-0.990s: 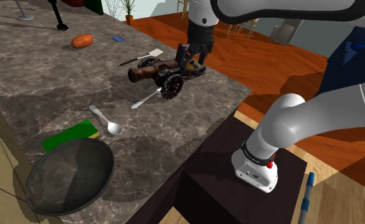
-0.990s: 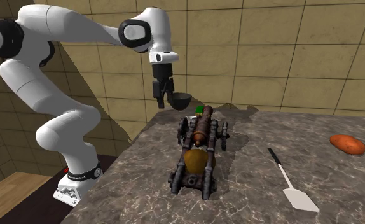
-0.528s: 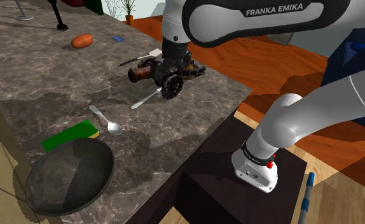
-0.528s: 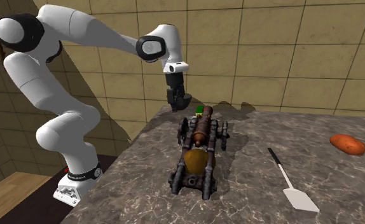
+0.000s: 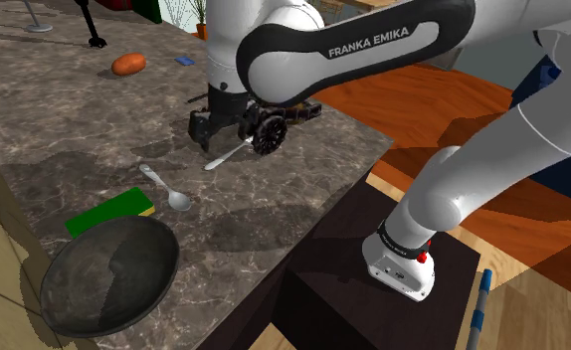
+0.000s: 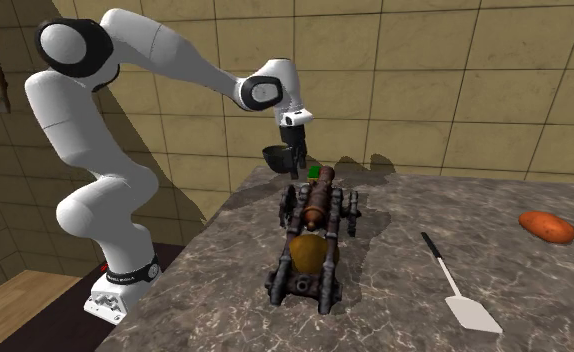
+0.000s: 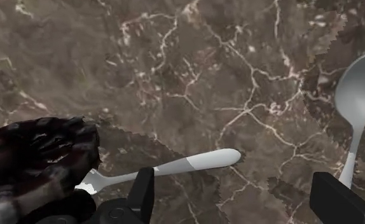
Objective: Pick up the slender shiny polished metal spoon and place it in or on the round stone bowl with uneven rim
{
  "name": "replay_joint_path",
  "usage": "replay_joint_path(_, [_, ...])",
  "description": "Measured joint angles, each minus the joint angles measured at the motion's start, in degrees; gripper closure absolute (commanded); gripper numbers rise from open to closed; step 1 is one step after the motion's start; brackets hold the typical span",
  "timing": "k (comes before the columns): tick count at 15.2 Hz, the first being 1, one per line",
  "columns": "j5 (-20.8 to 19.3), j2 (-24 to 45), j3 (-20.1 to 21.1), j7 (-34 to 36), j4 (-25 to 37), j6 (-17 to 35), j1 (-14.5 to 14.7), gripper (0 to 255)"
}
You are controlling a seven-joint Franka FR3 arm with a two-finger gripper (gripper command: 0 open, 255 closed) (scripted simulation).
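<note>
Jaws apart over counter (image 7: 175,76), spoon (image 7: 358,95) near

Glossy white, rounded arm (image 5: 453,189), dark at its joints, bears white "FRANKA EMIKA" lettering (image 5: 363,42) on black above the all-black claw (image 5: 211,129); a red dot (image 5: 420,257) marks its foot.

Silver spoon (image 5: 165,186) lying flat, near dark bowl (image 5: 109,274)

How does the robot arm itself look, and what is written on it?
The arm has rounded white shells with dark bands at the joints. One dark band carries the white letters FRANKA EMIKA. The foot is white with a black ring and small red marks. The gripper is all black, with two blocky fingers. I see no cables.
</note>
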Motion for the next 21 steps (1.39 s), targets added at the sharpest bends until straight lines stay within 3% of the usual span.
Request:
replay_joint_path(4, [-4.2,7.5,4.2,7.1,3.5,4.8,-0.5,0])
replay_joint_path(8, [-11.7,16.9,7.4,15.5,9.8,7.6,-0.3,0])
replay_joint_path(13, [-20.6,26.6,7.7,23.8,16.4,9.4,2.4,0])
replay_joint_path(21, [-24.8,30.8,6.4,26.6,16.6,12.6,3.6,0])
